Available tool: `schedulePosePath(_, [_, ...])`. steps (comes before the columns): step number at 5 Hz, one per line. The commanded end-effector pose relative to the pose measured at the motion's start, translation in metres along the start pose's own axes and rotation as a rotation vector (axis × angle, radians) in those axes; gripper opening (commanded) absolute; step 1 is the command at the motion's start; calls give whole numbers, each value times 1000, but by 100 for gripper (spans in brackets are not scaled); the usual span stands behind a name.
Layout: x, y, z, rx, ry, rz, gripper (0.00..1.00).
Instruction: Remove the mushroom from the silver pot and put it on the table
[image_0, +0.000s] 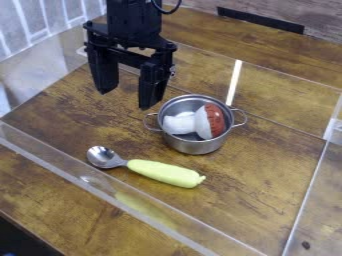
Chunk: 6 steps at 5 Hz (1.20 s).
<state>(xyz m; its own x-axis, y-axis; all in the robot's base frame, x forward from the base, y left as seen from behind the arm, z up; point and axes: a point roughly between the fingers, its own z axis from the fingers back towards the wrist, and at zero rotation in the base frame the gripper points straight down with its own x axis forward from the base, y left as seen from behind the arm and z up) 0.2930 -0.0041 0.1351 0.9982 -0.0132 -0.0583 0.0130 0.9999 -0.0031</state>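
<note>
The surface (254, 190) is a dark brown plank top with plain grain, fenced by clear acrylic walls (60, 160) along the near and left edges.

Above its left-middle hangs the black arm, ending in the claw (128, 85), which points straight down. Its fingers stand well apart with open air between them, and nothing is held. The tips hang well above the wood, not touching it as far as can be told.

The silver pot (198, 124) sits near the middle of the surface, lidless, with small loop handles at its sides. It lies to the right of the claw and a little nearer the camera, close beside it but apart.

In front of the pot lies a yellow-handled spoon (144, 167), bowl to the left, handle running right. A thin pale stick (234, 82) stands behind the pot, leaning; what it is cannot be told.

The mushroom (198, 121) rests inside the pot on its side: white stem toward the left, red-brown cap toward the right, so its long axis runs roughly left to right.

The coming move likely turns on this: the claw must shift right over the rim and descend with fingers straddling the mushroom across that axis.
</note>
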Motion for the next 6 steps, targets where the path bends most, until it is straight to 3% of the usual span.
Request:
schedulePosePath(1, [1,1,-1,-3,34,-4,100])
schedulePosePath(3, [12,-12,-12,-16,69,48,100])
schedulePosePath(5, [6,-23,-32,-14,110,48,100])
schedulePosePath(6, [20,-30,-30,-15,97,76,100])
